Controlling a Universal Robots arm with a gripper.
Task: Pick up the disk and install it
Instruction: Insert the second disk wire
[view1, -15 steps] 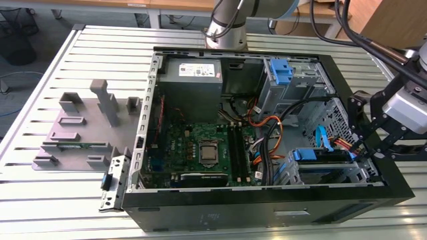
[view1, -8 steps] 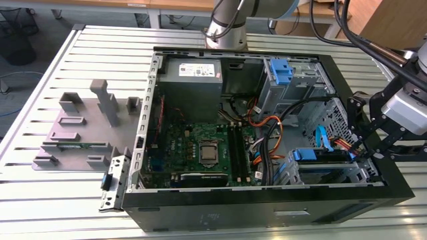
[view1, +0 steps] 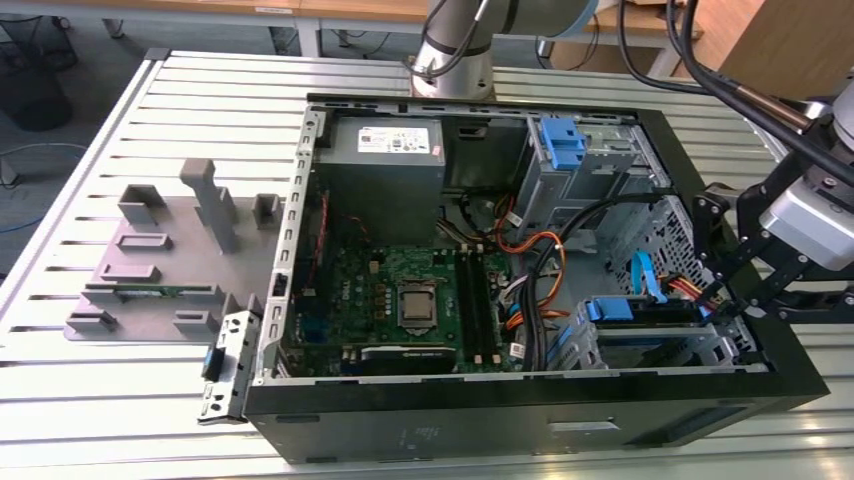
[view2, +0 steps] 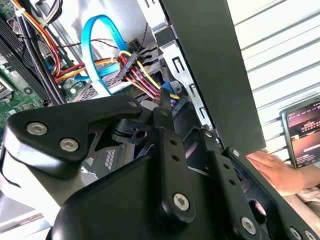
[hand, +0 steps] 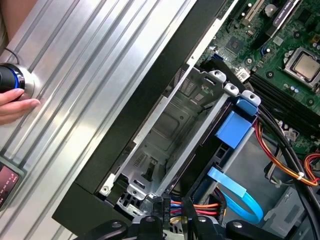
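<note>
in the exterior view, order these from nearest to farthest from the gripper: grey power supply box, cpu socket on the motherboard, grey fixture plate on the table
1. CPU socket, mid-case, nearest the gripper at the exterior view's right.
2. Grey power supply box, far corner of the case.
3. Grey fixture plate, outside the case at the exterior view's left.

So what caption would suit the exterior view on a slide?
Robot gripper at the drive cage of an open computer case on a slatted table.

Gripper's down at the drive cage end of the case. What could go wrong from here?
1. Cable snag: the gripper works right beside the multicoloured power cable bundle and the blue data cable; it could catch or pull them.
2. A person's hand rests on the table just outside the case wall, close to the arm.
</note>
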